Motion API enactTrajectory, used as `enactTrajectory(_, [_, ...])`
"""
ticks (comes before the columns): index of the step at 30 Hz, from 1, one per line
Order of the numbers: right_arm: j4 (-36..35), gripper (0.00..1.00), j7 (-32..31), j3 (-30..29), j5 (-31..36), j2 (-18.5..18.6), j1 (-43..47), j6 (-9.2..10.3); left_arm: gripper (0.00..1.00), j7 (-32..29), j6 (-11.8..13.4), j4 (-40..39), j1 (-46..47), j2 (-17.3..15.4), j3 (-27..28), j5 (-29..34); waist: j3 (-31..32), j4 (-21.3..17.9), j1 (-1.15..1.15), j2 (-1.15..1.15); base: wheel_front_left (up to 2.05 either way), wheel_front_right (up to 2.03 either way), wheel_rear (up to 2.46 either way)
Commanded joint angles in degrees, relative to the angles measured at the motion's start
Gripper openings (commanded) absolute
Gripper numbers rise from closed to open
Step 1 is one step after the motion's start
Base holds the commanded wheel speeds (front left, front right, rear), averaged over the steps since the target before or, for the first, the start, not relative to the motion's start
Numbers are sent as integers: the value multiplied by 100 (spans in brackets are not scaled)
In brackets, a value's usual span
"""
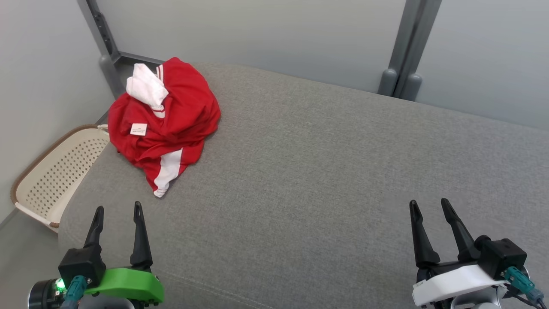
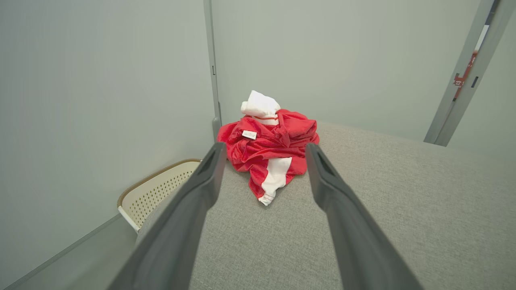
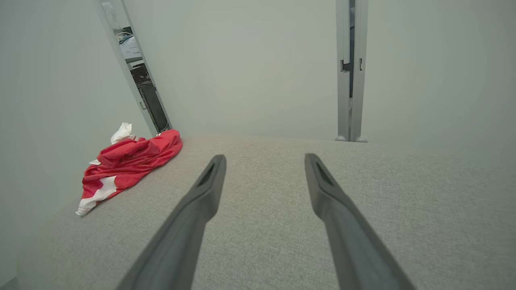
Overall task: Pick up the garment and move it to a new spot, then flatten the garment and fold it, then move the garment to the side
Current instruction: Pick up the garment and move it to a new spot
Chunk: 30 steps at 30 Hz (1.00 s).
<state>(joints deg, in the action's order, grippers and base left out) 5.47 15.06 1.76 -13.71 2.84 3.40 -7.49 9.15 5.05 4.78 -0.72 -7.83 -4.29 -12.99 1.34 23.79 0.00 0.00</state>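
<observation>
Two long dark fingers of the left gripper [image 1: 118, 207], mounted on a green bracket, rose from the lower left of the head view. They were spread wide with nothing between them. At the lower right, the right gripper [image 1: 429, 201] on its white bracket stood the same way, fingers apart and empty. Both hovered over the near edge of a broad grey woven fabric surface [image 1: 321, 171].

A crumpled red cloth garment with white trim [image 1: 180, 116] lay in a heap at the far left corner of that surface, well apart from both grippers. It sat ahead of the left gripper and slightly to that gripper's right. In the left wrist view the heap showed between the two fingertips, but farther off and untouched. From the right gripper it lay far across the surface to the left.

A white bunched part sat at the top of the heap, a small white label [image 1: 138, 128] faced up on the red cloth, and a white-striped end [image 1: 168, 169] trailed toward the left gripper. Just left of the garment, below the surface edge, stood a cream perforated plastic basket with a brown rim [image 1: 55, 176]. Grey metal posts [image 1: 405, 64] rose against pale walls behind.
</observation>
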Motion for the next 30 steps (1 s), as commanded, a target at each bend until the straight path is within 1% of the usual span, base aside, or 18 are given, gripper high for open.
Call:
enactTrajectory(1, [5, 100, 18, 3, -18, 10, 58, 0, 100, 19, 11, -7, -85, -25, -4, -7, -29, 245, 0, 0, 0, 0, 0])
enactTrajectory(8, [24, 100, 18, 65, -11, 11, 38, 0, 100, 62, 58, -14, -127, -57, 29, -56, -66, 518, 0, 0, 0, 0, 0])
enactTrajectory(18, [78, 100, 18, 123, -9, 13, -21, 0, 100, 118, 113, 11, -137, -58, 47, -127, -88, 524, 0, 0, 0, 0, 0])
enactTrajectory(24, [55, 100, 17, 108, 58, 31, -59, 0, 100, 173, 129, 45, 51, -68, 87, -196, -205, 341, 0, 0, 0, 0, 0])
enactTrajectory(30, [-66, 100, -54, 46, 104, 216, -165, 0, 100, 259, 88, 116, 560, -161, 221, -313, -547, -35, 0, 0, 0, 0, 0])
